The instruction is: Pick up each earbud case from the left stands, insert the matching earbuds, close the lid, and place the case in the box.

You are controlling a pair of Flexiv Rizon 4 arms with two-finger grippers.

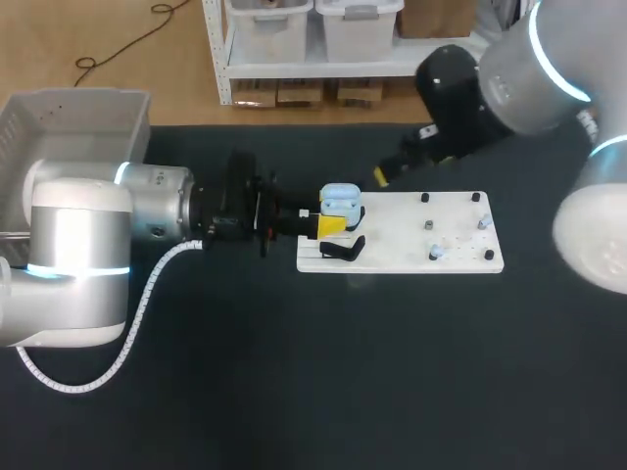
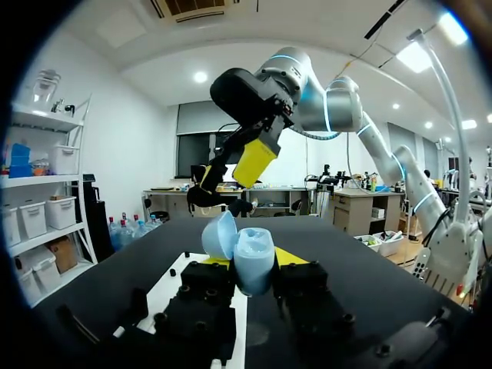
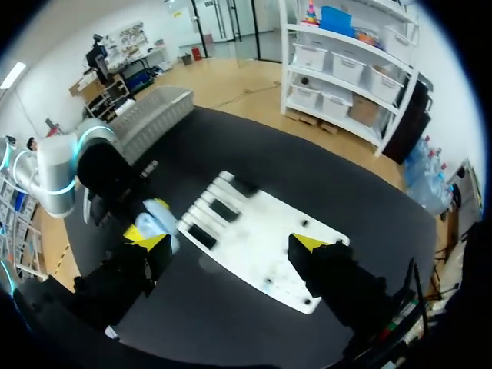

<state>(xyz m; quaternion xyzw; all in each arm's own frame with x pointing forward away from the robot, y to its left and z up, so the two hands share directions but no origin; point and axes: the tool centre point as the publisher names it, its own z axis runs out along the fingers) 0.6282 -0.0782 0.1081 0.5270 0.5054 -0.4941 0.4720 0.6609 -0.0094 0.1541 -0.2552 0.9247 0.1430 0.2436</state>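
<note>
My left hand (image 2: 251,266) is clamped on the pale blue earbud case (image 1: 340,202) (lid tipped open), holding it over the left end of the white board (image 1: 411,250) on the dark surface (image 1: 294,392). Beyond it, my right hand (image 3: 229,241) hangs above the board's far side, fingers wide apart. The grey box (image 1: 73,122) sits at the far left corner.

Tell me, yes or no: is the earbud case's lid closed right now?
No, the light blue earbud case has its lid tipped back to one side, leaving the top of the body open.
</note>
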